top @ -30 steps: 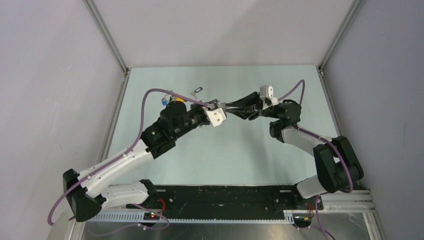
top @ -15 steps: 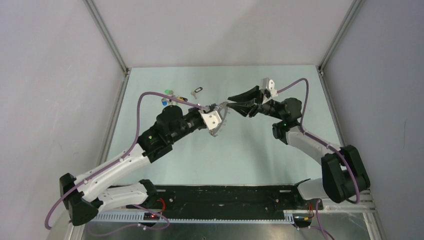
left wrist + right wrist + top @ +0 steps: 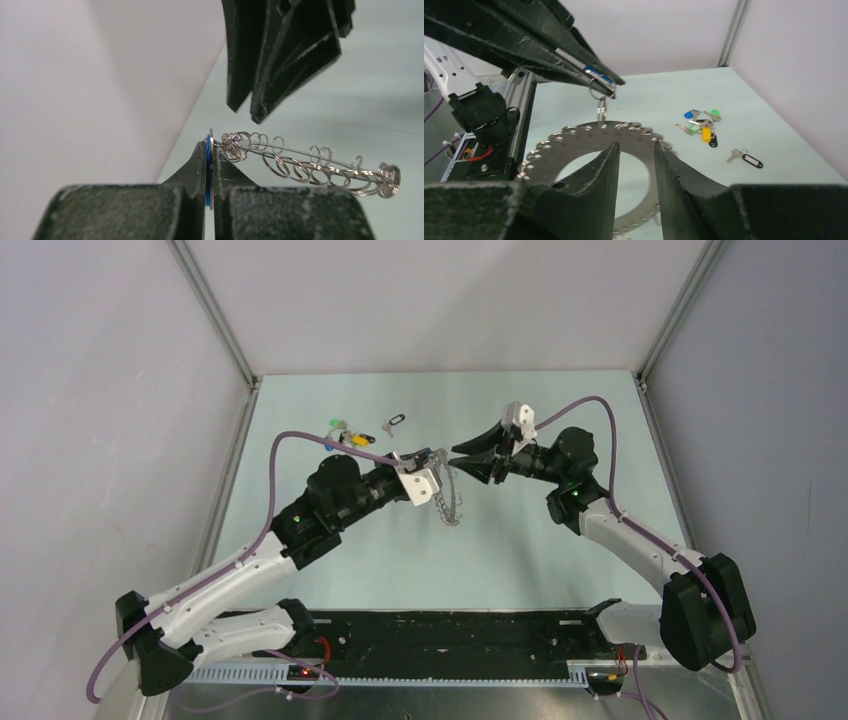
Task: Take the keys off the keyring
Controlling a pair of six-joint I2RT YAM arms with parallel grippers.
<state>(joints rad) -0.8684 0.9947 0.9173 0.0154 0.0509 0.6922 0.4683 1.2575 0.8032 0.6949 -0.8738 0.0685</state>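
Note:
The keyring (image 3: pixel 452 498) is a flat grey metal hoop with small split rings all round its rim. It hangs edge-on by a short chain of rings from a blue-headed key (image 3: pixel 208 162). My left gripper (image 3: pixel 210 144) is shut on that key, with the keyring (image 3: pixel 320 169) stretching away to the right of its tips. My right gripper (image 3: pixel 636 146) is open just in front of the keyring (image 3: pixel 574 145), with nothing between its fingers. In the top view the right gripper (image 3: pixel 462 460) sits right of the left gripper (image 3: pixel 428 454), close above the hoop.
A small heap of loose keys with green, yellow and blue tags (image 3: pixel 345 436) lies on the table behind the left arm. A single key with a black tag (image 3: pixel 395 422) lies beside it. Both also show in the right wrist view, the heap (image 3: pixel 701 127) and the black-tagged key (image 3: pixel 746 159).
The right gripper has opened and drawn back a little from the left gripper's tips. The keyring has swung down and now dangles from the key in the left gripper.

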